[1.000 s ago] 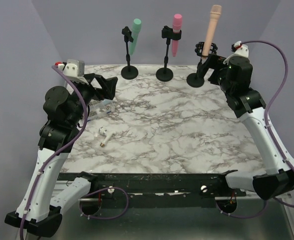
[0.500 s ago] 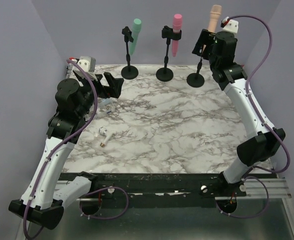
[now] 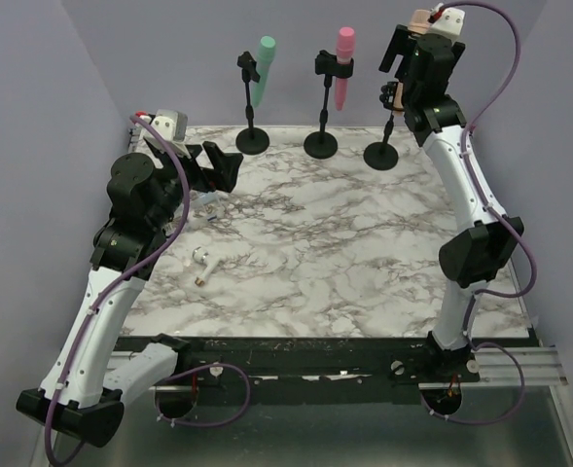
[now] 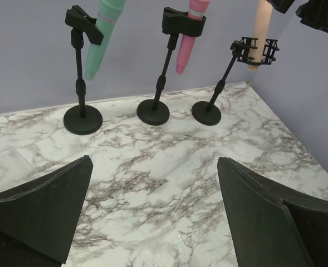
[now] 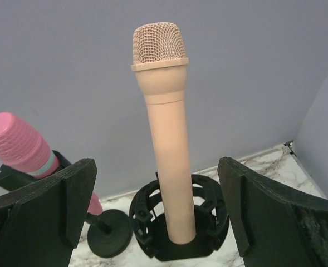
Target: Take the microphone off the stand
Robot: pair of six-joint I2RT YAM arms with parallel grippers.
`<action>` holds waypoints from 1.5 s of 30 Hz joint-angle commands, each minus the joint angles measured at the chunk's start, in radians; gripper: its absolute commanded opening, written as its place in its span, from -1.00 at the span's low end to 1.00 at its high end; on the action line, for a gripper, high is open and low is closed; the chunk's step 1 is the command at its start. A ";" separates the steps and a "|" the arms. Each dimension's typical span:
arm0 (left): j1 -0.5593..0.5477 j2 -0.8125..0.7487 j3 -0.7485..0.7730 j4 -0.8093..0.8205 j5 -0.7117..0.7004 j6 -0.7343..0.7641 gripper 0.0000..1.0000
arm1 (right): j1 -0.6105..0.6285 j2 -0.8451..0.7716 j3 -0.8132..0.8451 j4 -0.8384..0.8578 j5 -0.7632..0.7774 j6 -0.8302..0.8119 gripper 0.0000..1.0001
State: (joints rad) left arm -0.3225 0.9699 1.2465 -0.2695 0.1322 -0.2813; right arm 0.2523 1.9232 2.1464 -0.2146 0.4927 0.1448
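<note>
Your right gripper [image 5: 155,208] is wide open and empty. The upright peach mesh-headed microphone [image 5: 165,139] in its black ring-clamp stand [image 5: 207,223] shows between its fingers. Your left gripper [image 4: 152,217] is equally open and empty.

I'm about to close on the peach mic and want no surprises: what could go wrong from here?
The peach microphone sits in its shock mount on a slim stand with a small round base. Nothing holds that base, so an angled pull may tip it. The open right tool straddles the microphone with one finger near the pink microphone, which could be knocked.
</note>
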 commanded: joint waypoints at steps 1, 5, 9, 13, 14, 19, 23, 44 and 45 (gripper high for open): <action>-0.001 0.006 -0.015 0.027 0.024 -0.006 0.97 | -0.028 0.086 0.076 0.048 0.019 -0.048 1.00; -0.001 0.015 -0.013 0.028 0.034 -0.011 0.97 | -0.036 0.146 0.128 0.052 0.000 -0.085 1.00; -0.001 0.024 -0.015 0.028 0.038 -0.013 0.97 | -0.043 0.190 0.148 0.059 0.024 -0.117 0.97; -0.001 0.030 -0.017 0.032 0.041 -0.016 0.97 | -0.062 0.218 0.161 0.063 0.010 -0.120 0.85; -0.001 0.032 -0.018 0.033 0.041 -0.016 0.97 | -0.065 0.224 0.165 0.064 0.004 -0.120 0.82; -0.001 0.039 -0.019 0.034 0.043 -0.018 0.97 | -0.069 0.243 0.182 0.073 -0.036 -0.129 0.56; -0.001 0.043 -0.019 0.034 0.043 -0.018 0.97 | -0.068 0.253 0.193 0.080 -0.056 -0.134 0.33; -0.012 0.051 -0.019 0.028 0.029 -0.010 0.97 | -0.068 0.222 0.229 0.110 -0.087 -0.171 -0.58; -0.013 0.052 -0.019 0.028 0.028 -0.010 0.97 | -0.068 0.219 0.237 0.110 -0.086 -0.169 -0.58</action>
State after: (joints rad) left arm -0.3294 1.0187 1.2354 -0.2565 0.1509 -0.2955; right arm 0.1879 2.1590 2.3341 -0.1497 0.4263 -0.0097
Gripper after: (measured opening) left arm 0.980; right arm 0.431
